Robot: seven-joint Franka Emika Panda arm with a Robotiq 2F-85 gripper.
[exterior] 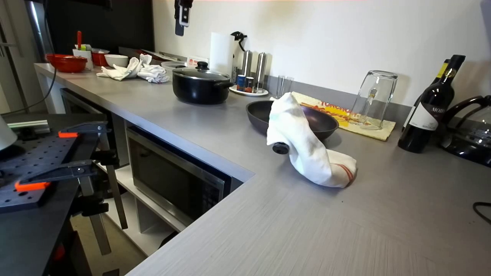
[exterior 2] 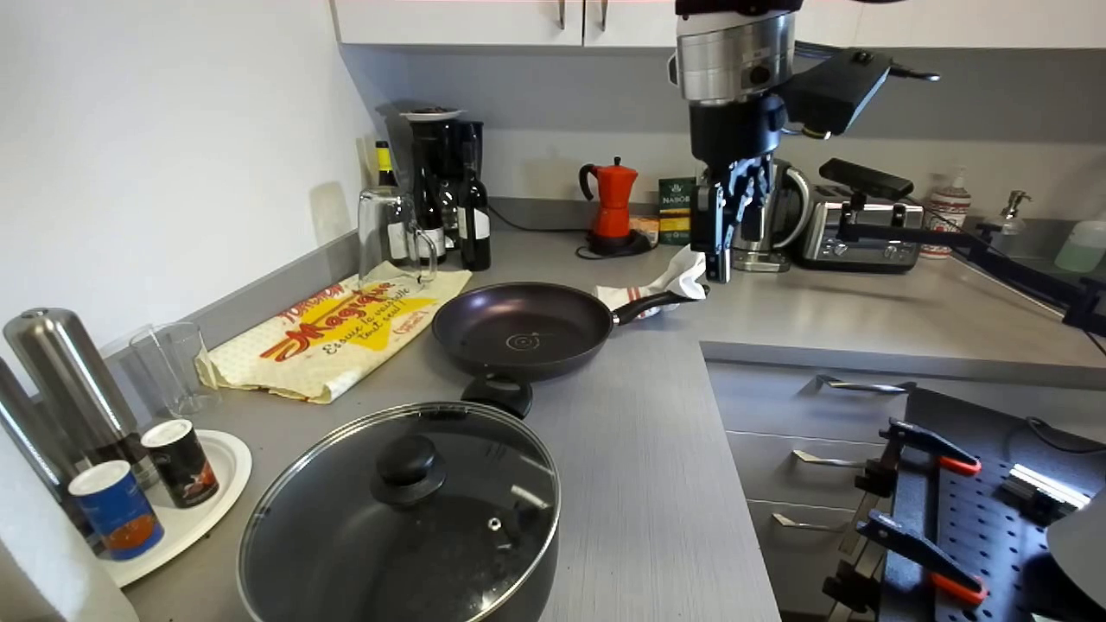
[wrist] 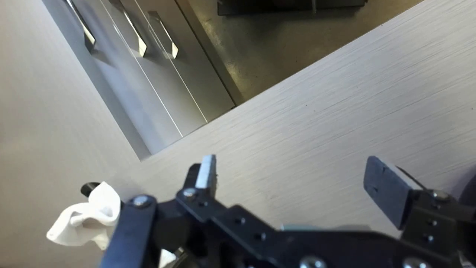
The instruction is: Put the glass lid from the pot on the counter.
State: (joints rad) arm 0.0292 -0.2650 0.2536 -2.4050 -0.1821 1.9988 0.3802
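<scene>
Gripper spread wide, holding nothing. Lower, well apart: round glass lid on black pot. Below: streaky grey worktop. Behind, exterior view: white cupboards.

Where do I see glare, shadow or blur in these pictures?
In an exterior view, the glass lid shows small white reflections, and a shadow lies on the wall beside the upturned glass mug; in the wrist view, the drawer handles glint, the lower-left part of the gripper looks blurred, while grain on the counter is crisp toward the right.
</scene>
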